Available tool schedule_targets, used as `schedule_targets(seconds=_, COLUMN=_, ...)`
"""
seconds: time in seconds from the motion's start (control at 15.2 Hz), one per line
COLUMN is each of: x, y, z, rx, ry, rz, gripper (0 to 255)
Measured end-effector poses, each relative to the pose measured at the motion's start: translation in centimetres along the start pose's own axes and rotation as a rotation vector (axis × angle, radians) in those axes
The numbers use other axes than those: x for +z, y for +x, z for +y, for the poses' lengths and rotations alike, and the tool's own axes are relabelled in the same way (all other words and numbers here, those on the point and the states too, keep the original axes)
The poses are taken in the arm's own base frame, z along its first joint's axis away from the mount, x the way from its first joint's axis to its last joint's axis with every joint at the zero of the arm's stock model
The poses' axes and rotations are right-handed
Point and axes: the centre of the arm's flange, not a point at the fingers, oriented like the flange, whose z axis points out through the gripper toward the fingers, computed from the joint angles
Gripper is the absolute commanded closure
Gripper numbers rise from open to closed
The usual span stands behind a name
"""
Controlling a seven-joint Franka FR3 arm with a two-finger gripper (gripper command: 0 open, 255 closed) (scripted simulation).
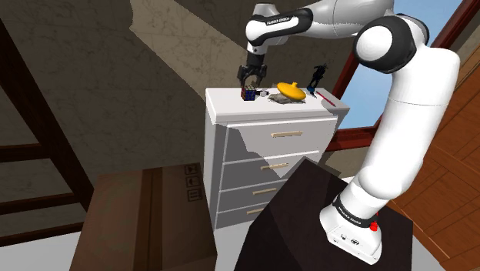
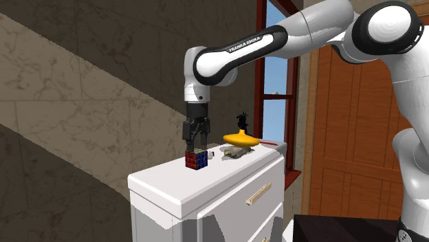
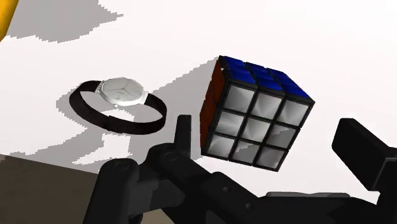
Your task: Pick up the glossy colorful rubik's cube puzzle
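Your gripper (image 2: 194, 146) hangs fingers-down right over the rubik's cube (image 2: 196, 160), and its jaws are spread apart, holding nothing. From the wrist view you see the cube (image 3: 254, 111) sitting between the two black fingers (image 3: 183, 130). One finger stands just beside its red side, and the other is farther from the opposite side, so neither is clasping it. Blue squares face sideways, and glossy white-grey ones face the camera. The cube (image 1: 249, 95) rests on the top of the white dresser (image 1: 231, 108), close to the back edge and nearer the corner at the shoulder view's left. Just beside the cube, apart from it, you'll find a wristwatch (image 3: 121, 102) with a dark strap lying flat. Farther along the top toward the other end sit a yellow dish-shaped thing (image 1: 292, 90) and a small dark figurine (image 1: 318, 75).
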Motion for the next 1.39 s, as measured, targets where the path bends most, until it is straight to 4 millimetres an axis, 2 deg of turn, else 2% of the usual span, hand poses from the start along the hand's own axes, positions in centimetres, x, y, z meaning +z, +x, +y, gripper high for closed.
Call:
schedule_targets(seconds=0.33, x=2.6, y=0.1, z=0.1, rx=0.001, ry=0.000, rz=-0.001, gripper=0)
schedule_targets(seconds=0.4, x=2.8, y=0.1, z=0.1, rx=0.001, ry=0.000, rz=0.000, gripper=255)
schedule_targets(seconds=1.06, x=2.8, y=0.1, z=0.2, rx=0.002, ry=0.000, rz=0.003, gripper=255)
schedule_targets(seconds=1.39, x=0.8, y=0.1, z=0.1, rx=0.001, ry=0.000, rz=0.001, gripper=255)
